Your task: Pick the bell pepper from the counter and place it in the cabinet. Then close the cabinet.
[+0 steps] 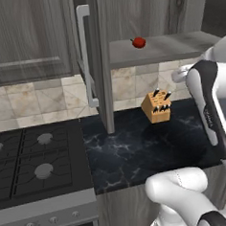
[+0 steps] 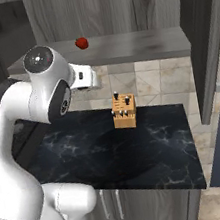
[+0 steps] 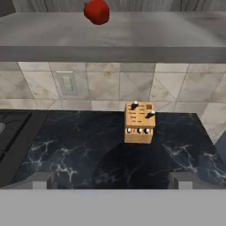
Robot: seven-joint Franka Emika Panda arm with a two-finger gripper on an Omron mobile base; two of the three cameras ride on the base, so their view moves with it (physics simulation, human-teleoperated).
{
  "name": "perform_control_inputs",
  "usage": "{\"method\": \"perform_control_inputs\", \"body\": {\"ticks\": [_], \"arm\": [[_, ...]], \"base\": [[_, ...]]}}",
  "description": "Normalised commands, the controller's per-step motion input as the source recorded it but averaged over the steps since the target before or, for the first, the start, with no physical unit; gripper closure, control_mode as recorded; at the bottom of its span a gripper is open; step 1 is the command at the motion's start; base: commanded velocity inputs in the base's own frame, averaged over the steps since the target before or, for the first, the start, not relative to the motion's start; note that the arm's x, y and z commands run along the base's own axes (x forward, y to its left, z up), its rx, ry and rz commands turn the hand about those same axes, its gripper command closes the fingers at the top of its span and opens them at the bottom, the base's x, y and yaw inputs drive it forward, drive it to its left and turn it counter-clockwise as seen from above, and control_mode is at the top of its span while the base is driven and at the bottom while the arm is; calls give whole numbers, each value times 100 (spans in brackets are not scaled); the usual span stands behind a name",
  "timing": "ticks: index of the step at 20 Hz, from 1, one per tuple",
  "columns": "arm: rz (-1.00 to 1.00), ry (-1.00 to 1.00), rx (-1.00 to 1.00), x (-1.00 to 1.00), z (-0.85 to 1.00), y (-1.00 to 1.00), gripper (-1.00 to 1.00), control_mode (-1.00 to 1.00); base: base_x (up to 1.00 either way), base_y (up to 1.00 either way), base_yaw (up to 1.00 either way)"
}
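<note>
The small glossy red bell pepper (image 1: 138, 42) sits on the grey shelf (image 1: 177, 47) of the dark grey wood-grain wall cabinet (image 1: 97, 63), whose doors stand open; in the hand view it lies at 12 o'clock, near the shelf's back. Below it, the black marble-look worktop (image 1: 137, 151) with thin white veins carries a tan wooden knife block (image 1: 156, 106) with black handles, upright and just short of the tiled back wall. A black gas stove (image 1: 37, 164) with grey burners adjoins the worktop at 9 o'clock in the left base view. The gripper (image 3: 113, 181) hangs above the worktop's front edge, well apart from the pepper, its two dark fingertips (image 3: 40, 181) spread wide with nothing between them. The long silver bar handle (image 1: 86, 54) of the left door shows edge-on beside the shelf.
</note>
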Motion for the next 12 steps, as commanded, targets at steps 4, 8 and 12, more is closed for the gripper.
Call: {"method": "perform_control_inputs", "body": {"ticks": [4,8,12], "arm": [[0,-2,18,-34,-75,-77,-100,-100],[0,-8,13,-5,-89,-62,-100,-100],[0,-12,9,0,-70,-54,-100,-100]], "base": [[0,0,0],[0,0,0],[0,0,0]]}}
